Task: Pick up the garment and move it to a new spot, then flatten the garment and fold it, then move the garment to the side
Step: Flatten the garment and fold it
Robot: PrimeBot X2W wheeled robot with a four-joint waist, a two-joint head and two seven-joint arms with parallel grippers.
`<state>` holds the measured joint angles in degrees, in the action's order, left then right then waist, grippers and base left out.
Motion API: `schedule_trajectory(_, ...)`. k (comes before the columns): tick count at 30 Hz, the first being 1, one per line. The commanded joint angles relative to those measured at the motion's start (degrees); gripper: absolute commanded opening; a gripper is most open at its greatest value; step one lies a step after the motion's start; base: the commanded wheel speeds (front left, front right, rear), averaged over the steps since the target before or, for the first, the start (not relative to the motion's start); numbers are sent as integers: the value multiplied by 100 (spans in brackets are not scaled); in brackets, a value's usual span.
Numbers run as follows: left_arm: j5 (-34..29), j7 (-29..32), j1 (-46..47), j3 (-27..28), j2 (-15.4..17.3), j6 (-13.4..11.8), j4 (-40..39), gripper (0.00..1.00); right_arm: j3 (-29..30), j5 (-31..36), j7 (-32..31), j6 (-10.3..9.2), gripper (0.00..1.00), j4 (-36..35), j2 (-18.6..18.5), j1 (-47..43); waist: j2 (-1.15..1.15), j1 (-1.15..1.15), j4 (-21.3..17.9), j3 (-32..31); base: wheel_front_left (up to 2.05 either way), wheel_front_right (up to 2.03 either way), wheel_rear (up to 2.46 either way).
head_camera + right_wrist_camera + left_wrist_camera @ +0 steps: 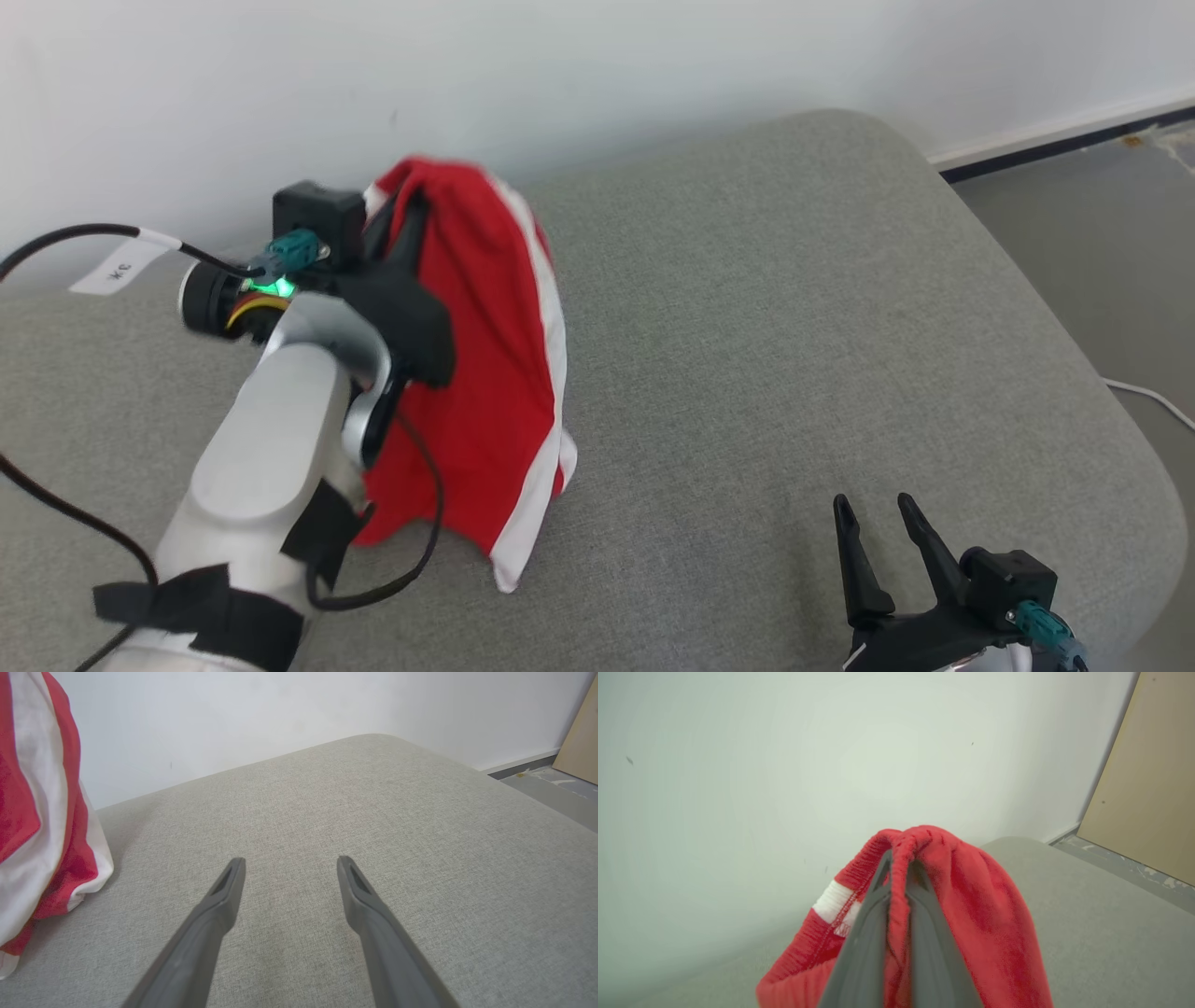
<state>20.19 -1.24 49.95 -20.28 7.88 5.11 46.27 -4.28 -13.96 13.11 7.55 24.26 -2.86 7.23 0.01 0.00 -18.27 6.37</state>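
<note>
I have my left gripper (415,191) clamped on the ribbed edge of the red garment (495,355). In the left wrist view the two dark fingers (859,933) pinch a fold of that edge between them, with the cloth bunched over their tips. The garment, red with white stripes, hangs from that grip at about 9 o'clock in the head view, near the white wall (560,65). Its lower end touches the grey cushion (794,327) at about 7 o'clock. My right gripper (873,504) sits at 5 o'clock in the head view, fingers spread apart and holding nothing, well clear of the garment. From the right wrist view the striped cloth lies at 9 o'clock, its bottom folds resting on the cushion. Grey floor (1102,205) shows beyond the cushion at 2 o'clock.
</note>
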Motion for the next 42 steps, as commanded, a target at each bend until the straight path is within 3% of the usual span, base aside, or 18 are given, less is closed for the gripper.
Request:
schedule_trajectory(1, 41, -273, 159, -15, -99, 44, -124, 0, 20, -4, -6, -12, 100, 11, -4, -16, -1, 0, 100, -114, 0, 0, 0)
schedule_trajectory(5, 246, -1062, 511, -63, -357, 133, -686, 0, 75, 5, -3, -12, 100, 47, -5, -101, -1, 0, 249, -256, 0, 0, 0)
schedule_trajectory(11, 792, -1160, 285, -41, -490, -102, -1196, 0, 224, 35, 36, -12, 100, 40, -3, -164, -1, 0, 558, -351, 0, 0, 0)
schedule_trajectory(17, 1191, -1063, -1019, 29, -469, -559, -1331, 0, 220, -22, 52, -12, 100, 46, -5, -212, -1, 0, 955, -357, 0, 0, 0)
schedule_trajectory(23, 1374, -1160, -2620, 65, -287, -655, -1188, 0, 267, 39, 25, -12, 100, 23, -3, -203, -1, 0, 1345, -312, 0, 0, 0)
schedule_trajectory(28, 1495, -1254, -3125, 184, -282, -759, -1057, 0, 248, 41, 2, -12, 100, -15, -4, -166, -1, 0, 1553, -309, 0, 0, 0)
schedule_trajectory(29, 1532, -1280, -3190, 237, -288, -783, -1043, 4, 230, 29, -12, -12, 100, -24, -3, -161, -1, 0, 1585, -313, 0, 0, 0)
schedule_trajectory(30, 1561, -1305, -3244, 296, -299, -821, -1042, 43, 223, 20, -21, -12, 100, -31, -4, -156, -1, 0, 1611, -320, 0, 0, 0)
schedule_trajectory(31, 1598, -1326, -3289, 358, -306, -865, -1059, 100, 216, 18, -31, -12, 100, -32, -6, -153, -1, 0, 1627, -329, 0, 0, 0)
schedule_trajectory(38, 1764, -1384, -3680, 612, -339, -857, -1201, 100, 241, 27, -28, -12, 100, -10, -7, -153, -1, 0, 1608, -416, 0, 0, 0)
schedule_trajectory(42, 1841, -1364, -3836, 733, -151, -866, -1429, 100, 303, 65, -24, -12, 100, -39, -5, -198, -1, 0, 1557, -444, 0, 0, 0)
